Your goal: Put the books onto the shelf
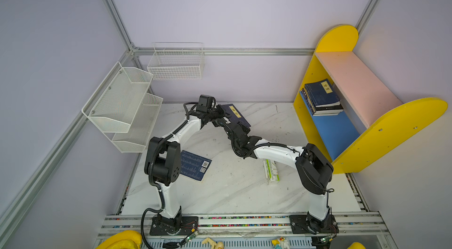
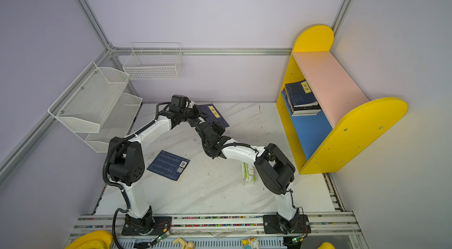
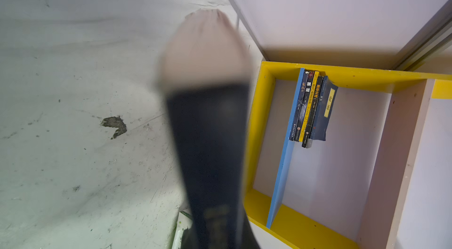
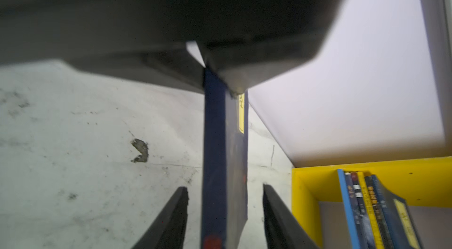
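left gripper (image 1: 220, 112) clamped on navy book (image 1: 236, 114) edge — right gripper (image 4: 225, 190) jaws spread, clear of both covers; shelf (image 1: 335, 135) blue board bare beside stacked books (image 1: 321, 98).

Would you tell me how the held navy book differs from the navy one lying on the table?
The held book is off the table, clamped by the left gripper; the table book lies flat. The held book shows a yellow title label; the table book shows a barcode and QR code. Both are navy.
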`<state>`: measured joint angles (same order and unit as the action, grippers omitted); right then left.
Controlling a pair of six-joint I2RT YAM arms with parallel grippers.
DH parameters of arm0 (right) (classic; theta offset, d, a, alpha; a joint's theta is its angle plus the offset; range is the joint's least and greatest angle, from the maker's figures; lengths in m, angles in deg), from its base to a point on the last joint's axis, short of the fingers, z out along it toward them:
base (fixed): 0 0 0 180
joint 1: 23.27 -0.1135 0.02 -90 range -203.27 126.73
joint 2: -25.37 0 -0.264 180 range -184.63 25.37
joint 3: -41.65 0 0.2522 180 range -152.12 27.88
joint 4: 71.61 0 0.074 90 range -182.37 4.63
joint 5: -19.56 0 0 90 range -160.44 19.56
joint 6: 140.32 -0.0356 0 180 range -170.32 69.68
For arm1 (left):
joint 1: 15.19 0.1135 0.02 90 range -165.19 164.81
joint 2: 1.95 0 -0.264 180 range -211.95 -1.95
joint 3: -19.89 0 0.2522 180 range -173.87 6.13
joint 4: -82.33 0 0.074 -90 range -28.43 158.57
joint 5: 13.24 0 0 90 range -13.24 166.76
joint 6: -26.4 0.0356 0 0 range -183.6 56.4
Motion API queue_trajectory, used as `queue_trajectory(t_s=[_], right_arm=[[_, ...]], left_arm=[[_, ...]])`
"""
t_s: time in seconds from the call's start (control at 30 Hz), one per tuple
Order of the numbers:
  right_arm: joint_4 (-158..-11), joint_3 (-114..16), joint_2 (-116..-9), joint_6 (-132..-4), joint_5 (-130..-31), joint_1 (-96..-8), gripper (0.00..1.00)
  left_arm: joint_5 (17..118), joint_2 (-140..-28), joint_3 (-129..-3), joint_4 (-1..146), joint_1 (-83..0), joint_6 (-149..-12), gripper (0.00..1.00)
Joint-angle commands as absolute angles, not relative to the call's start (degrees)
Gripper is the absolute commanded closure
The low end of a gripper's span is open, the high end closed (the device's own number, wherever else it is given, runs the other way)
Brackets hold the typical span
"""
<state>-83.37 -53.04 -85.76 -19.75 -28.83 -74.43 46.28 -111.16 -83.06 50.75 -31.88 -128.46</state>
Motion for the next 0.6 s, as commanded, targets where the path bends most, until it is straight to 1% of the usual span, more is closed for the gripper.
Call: queue_trajectory(t_s=[0.0,0.03,0.13,0.2,0.23,0.3,0.37,0.47,0.57], right_arm=[[-88.0,-55.9,-83.3,-29.7,-33.1,-73.8,0.31],[-90.4,-56.7,-82.4,-33.2,-36.4,-73.1,0.29],[-96.3,-58.6,-78.9,-46.7,-51.4,-67.9,0.27],[-94.8,-56.5,-75.6,-55.1,-63.9,-62.2,0.26],[-93.3,-55.3,-74.4,-58.8,-68.2,-60.0,0.26],[-85.5,-49.9,-71.7,-69.8,-81.4,-53.5,0.25],[-76.7,-45.3,-70.6,-80.9,-91.0,-49.2,0.2],[-63.5,-39.8,-70.2,-95.6,-98.9,-46.2,0.18],[-48.4,-33.9,-69.9,-107.5,-102.4,-44.7,0.17]], left_arm=[[44.7,-111.2,-86.6,55.6,-31.2,-127.1,1.0],[44.5,-111.4,-86.7,56.4,-31.0,-127.0,1.0],[44.8,-111.9,-87.5,58.0,-29.6,-126.4,1.0],[44.7,-112.1,-87.5,60.5,-28.7,-126.8,1.0],[44.7,-112.1,-87.6,61.7,-28.4,-126.9,1.0],[45.1,-112.1,-87.5,64.9,-27.9,-127.3,1.0],[45.3,-112.0,-87.1,69.3,-27.7,-128.4,1.0],[45.9,-112.2,-87.2,75.3,-27.7,-129.8,1.0],[47.6,-112.0,-87.0,78.8,-27.6,-129.7,1.0]])
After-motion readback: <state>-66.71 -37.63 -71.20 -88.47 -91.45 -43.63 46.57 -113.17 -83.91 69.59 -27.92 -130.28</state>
